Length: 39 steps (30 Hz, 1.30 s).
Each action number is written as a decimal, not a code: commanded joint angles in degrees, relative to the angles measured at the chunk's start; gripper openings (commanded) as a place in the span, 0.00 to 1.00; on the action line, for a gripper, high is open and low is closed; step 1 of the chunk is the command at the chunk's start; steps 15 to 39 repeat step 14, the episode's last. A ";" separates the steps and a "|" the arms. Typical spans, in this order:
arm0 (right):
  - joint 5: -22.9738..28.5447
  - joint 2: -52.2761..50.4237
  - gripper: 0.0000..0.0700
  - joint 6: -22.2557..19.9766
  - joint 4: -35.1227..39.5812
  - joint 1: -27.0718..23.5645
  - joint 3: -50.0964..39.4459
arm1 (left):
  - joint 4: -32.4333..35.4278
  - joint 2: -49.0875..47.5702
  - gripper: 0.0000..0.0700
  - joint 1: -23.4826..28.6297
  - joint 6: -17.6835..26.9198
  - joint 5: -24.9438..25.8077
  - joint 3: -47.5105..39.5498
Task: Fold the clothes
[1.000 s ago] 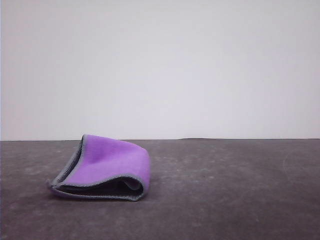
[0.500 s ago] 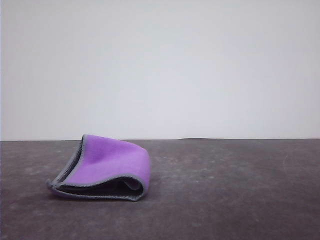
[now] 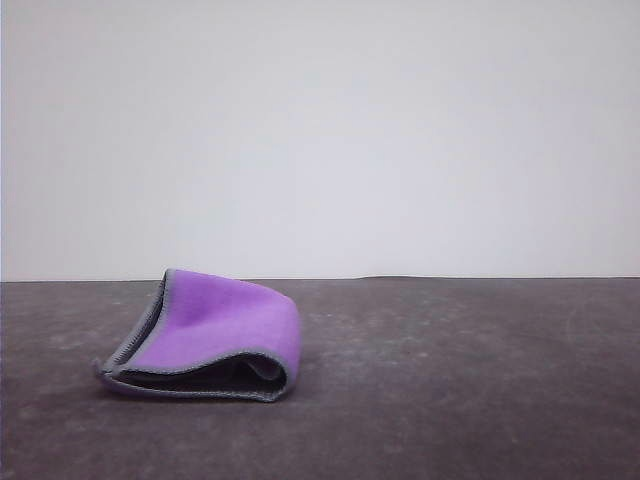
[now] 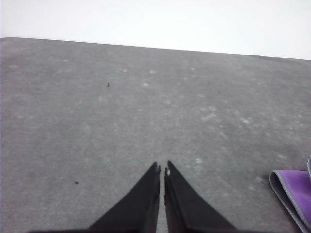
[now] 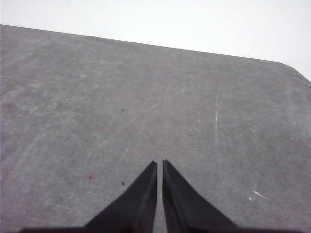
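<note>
The grey bench carries the cloth at front left, doubled over, purple outward. The fold bulges open and could spring apart unpressed. The left claw and right claw are both pinched narrow, empty. The cloth's inner layers are partly visible.

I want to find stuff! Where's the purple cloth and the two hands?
purple cloth (image 3: 220, 325), front view, top purple face.
left hand (image 4: 162, 170), left wrist view, between fingertips.
right hand (image 5: 160, 164), right wrist view, between fingertips.
</note>
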 commanded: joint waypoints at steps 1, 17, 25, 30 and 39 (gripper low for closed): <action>0.02 -0.15 0.02 0.79 0.66 0.02 -0.28 | -0.40 -0.02 0.00 0.02 0.11 -0.26 -1.09; 0.02 -0.15 0.02 0.77 0.66 0.02 -0.28 | -0.40 -0.02 0.00 0.02 0.11 -0.24 -1.09; 0.02 -0.15 0.02 0.77 0.66 0.02 -0.28 | -0.40 -0.02 0.00 0.02 0.11 -0.24 -1.09; 0.02 -0.15 0.02 0.77 0.66 0.02 -0.28 | -0.40 -0.02 0.00 0.02 0.11 -0.24 -1.09; 0.02 -0.15 0.02 0.77 0.66 0.02 -0.28 | -0.40 -0.02 0.00 0.02 0.11 -0.24 -1.09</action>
